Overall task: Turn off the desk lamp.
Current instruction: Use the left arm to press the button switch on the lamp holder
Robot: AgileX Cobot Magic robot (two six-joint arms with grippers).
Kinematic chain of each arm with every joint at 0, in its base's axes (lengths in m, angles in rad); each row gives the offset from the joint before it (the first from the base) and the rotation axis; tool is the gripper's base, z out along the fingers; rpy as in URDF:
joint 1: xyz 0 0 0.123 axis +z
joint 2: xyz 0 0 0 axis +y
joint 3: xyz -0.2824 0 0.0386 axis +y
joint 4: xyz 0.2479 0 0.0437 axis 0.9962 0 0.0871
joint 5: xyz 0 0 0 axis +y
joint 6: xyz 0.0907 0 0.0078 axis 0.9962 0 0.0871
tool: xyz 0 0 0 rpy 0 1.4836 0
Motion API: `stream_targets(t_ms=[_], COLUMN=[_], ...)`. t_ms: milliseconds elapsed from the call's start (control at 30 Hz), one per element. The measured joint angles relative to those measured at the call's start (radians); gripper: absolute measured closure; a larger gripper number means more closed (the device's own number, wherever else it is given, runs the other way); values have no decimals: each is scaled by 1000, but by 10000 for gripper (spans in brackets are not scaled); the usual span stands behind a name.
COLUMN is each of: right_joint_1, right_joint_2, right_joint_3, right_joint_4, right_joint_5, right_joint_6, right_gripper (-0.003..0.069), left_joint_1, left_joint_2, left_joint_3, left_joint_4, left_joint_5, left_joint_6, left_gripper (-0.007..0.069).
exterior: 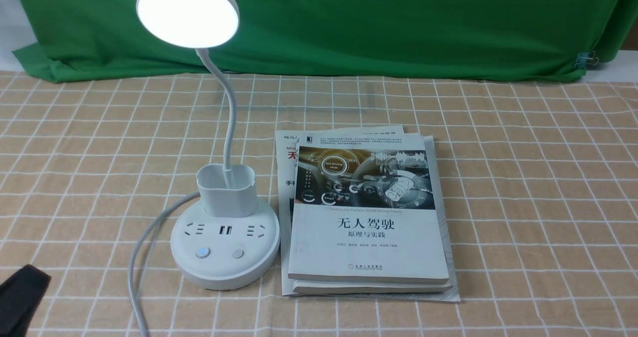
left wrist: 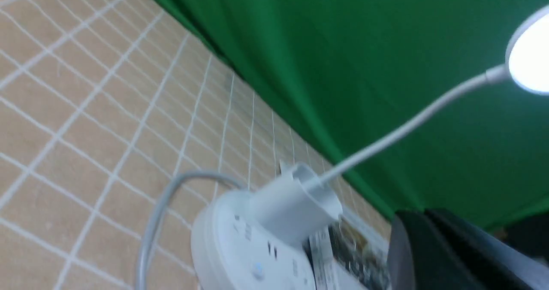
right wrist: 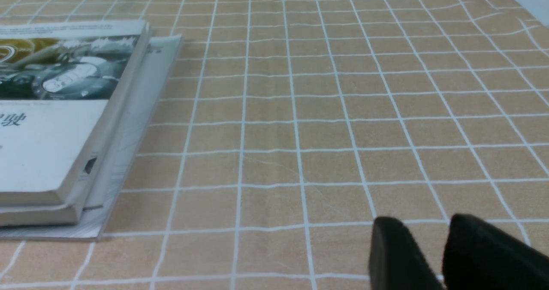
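The white desk lamp (exterior: 225,250) stands left of centre, and its round disc head (exterior: 187,12) is glowing. The thin neck rises from the small cup holder (exterior: 227,190). The round base carries sockets and two buttons: the left button (exterior: 203,252) shows a blue light, the right button (exterior: 238,253) is plain. My left gripper (exterior: 25,282) is at the front left corner, well left of the base and apart from it. In the blurred left wrist view its dark fingers (left wrist: 414,216) look pressed together, beside the base (left wrist: 240,247). My right gripper (right wrist: 424,222) hovers over bare cloth, slightly open and empty.
A stack of books (exterior: 369,217) lies right against the lamp base, and shows in the right wrist view (right wrist: 64,110). The lamp's grey cord (exterior: 139,257) curves off the front left. A green cloth (exterior: 398,23) hangs behind the checked tablecloth (exterior: 538,202).
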Motion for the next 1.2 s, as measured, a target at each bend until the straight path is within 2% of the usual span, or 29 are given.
stream_targets(t_ms=[133,233,300,467,533,633,800,867,1200], right_joint_1=[0,0,0,0,0,0,0,0,0], right_joint_2=[0,0,0,0,0,0,0,0,0], right_joint_3=[0,0,0,0,0,0,0,0,0], right_joint_4=[0,0,0,0,0,0,0,0,0], right_joint_5=[0,0,0,0,0,0,0,0,0], right_joint_6=[0,0,0,0,0,0,0,0,0], right_gripper=[416,416,416,416,416,416,416,416,416], left_joint_1=[0,0,0,-10,-55,-172,-378,-417,-431], left_joint_2=[245,487,638,930,1031,1141,1316,1376,1590], left_joint_3=[-193,-362,-452,-596,-643,-715,-858,-902,-1054], left_joint_4=[156,256,304,375,380,391,463,476,537], left_joint_5=[305,545,637,679,671,654,652,649,645], left_joint_6=[5,88,145,197,202,205,147,143,135], left_gripper=[628,628,628,628,628,628,628,628,628])
